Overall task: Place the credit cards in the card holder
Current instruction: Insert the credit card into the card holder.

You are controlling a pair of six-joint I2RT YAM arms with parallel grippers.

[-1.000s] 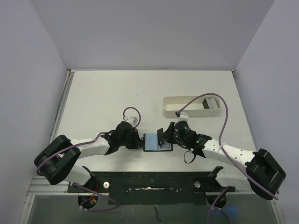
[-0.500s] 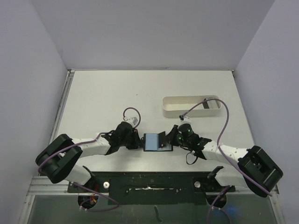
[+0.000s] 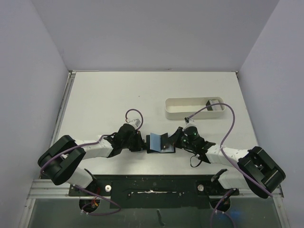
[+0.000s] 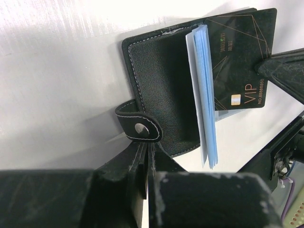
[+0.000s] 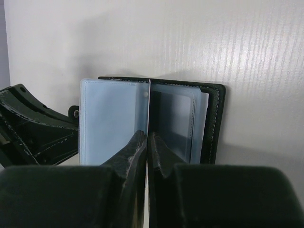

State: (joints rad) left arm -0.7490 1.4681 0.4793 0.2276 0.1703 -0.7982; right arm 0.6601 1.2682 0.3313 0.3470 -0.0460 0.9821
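The card holder (image 3: 156, 143) lies open between my two grippers, black cover (image 4: 161, 90) down and bluish pocket leaves (image 5: 111, 123) standing up. My left gripper (image 4: 146, 156) is shut on the cover's edge beside the snap tab (image 4: 140, 128). A dark credit card (image 4: 240, 57) with gold lines stands on edge, held in my shut right gripper (image 5: 147, 137). From the right wrist the credit card (image 5: 149, 99) shows as a thin line between the leaves. Whether it is inside a pocket I cannot tell.
A long white oval tray (image 3: 190, 108) stands at the back right with something dark at its right end (image 3: 212, 104). Purple cables loop above both wrists. The arm bases sit along the table's near edge.
The right gripper has shifted with the card, which now stands over the holder's right half. The blue leaves, flat a second ago, now stand tilted up. The left gripper keeps its hold.
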